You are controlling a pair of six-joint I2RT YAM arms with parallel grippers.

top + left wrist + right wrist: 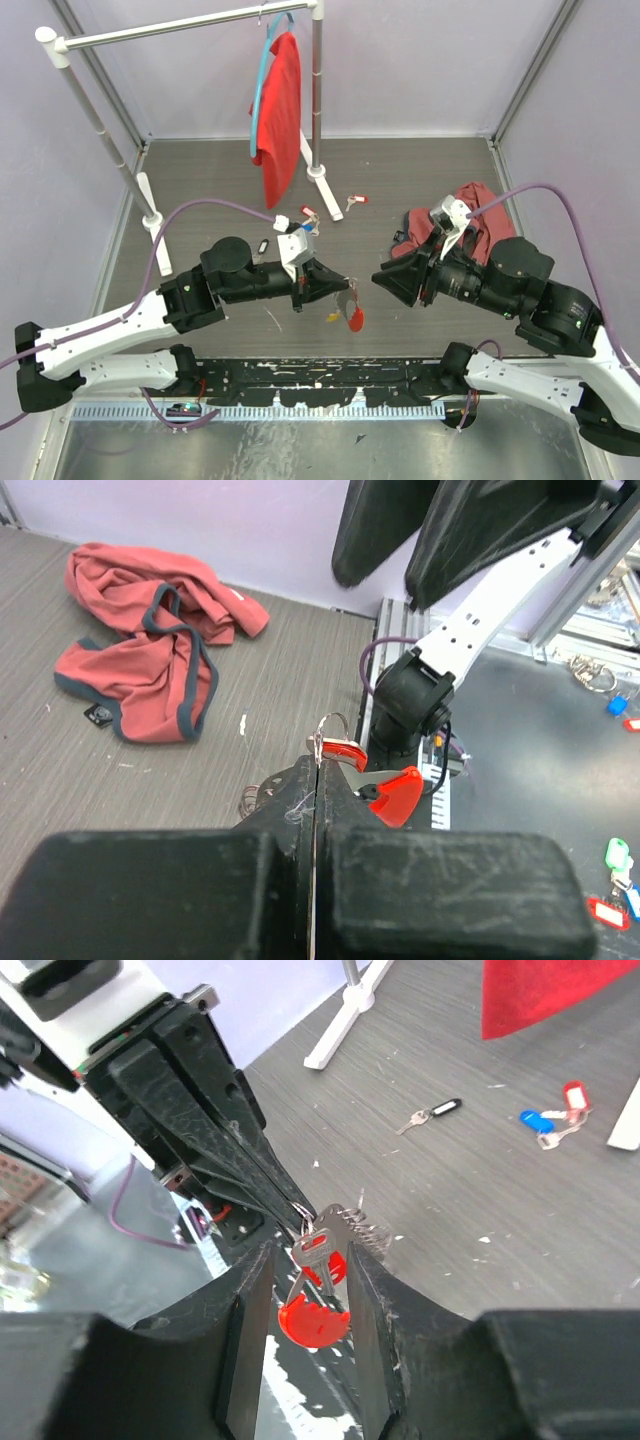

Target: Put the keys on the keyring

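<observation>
My left gripper [343, 289] is shut on the keyring's thin metal loop [329, 730], held up above the table's front middle. The keyring's red plastic piece [354, 319] hangs below it, beside a silvery key with a red tag [322, 1252]. My right gripper [382, 280] is open, its fingers just to the right of that hanging key and red piece [313, 1322] without touching them. More keys lie on the table behind: a black-tagged one [440, 1110], a blue-tagged one [537, 1120] and a red-tagged one [572, 1095].
A red garment hangs on a blue hanger [278, 110] from a white rack whose feet [322, 172] stand at the back. A crumpled red garment [470, 212] lies at the right, behind my right arm. The rail [320, 385] runs along the near edge.
</observation>
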